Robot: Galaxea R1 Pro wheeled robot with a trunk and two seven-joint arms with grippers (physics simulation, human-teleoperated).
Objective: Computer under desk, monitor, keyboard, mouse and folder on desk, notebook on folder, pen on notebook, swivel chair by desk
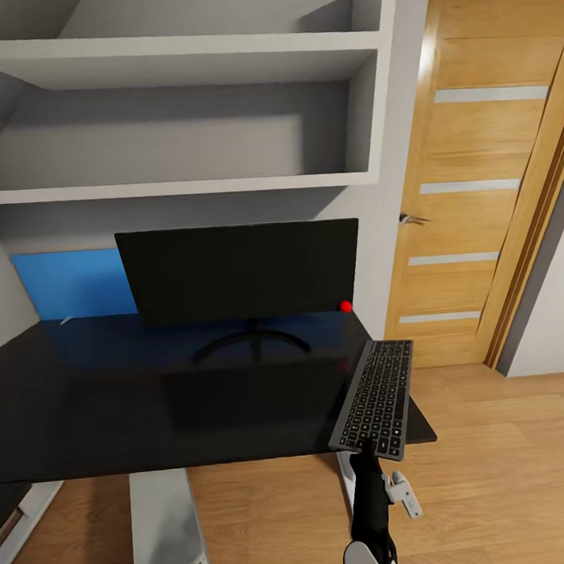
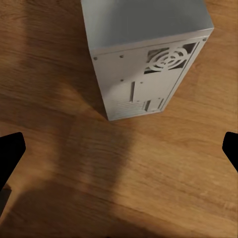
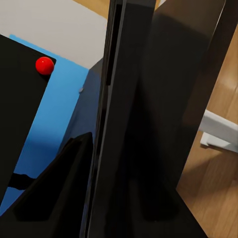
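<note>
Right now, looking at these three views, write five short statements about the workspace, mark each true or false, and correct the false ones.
1. The keyboard lies at the desk's right end, partly overhanging the edge. True.
2. The monitor lies flat on the floor. False: it stands upright on the desk.
3. The computer stands on the wooden floor. True.
4. The door is wide open. False: it is shut.
5. The wall shelves hold books. False: they look bare.

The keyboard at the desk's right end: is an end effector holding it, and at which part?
The right end effector appears to hold the keyboard by its near short edge, at the desk's right end. The left end effector holds nothing.
</note>
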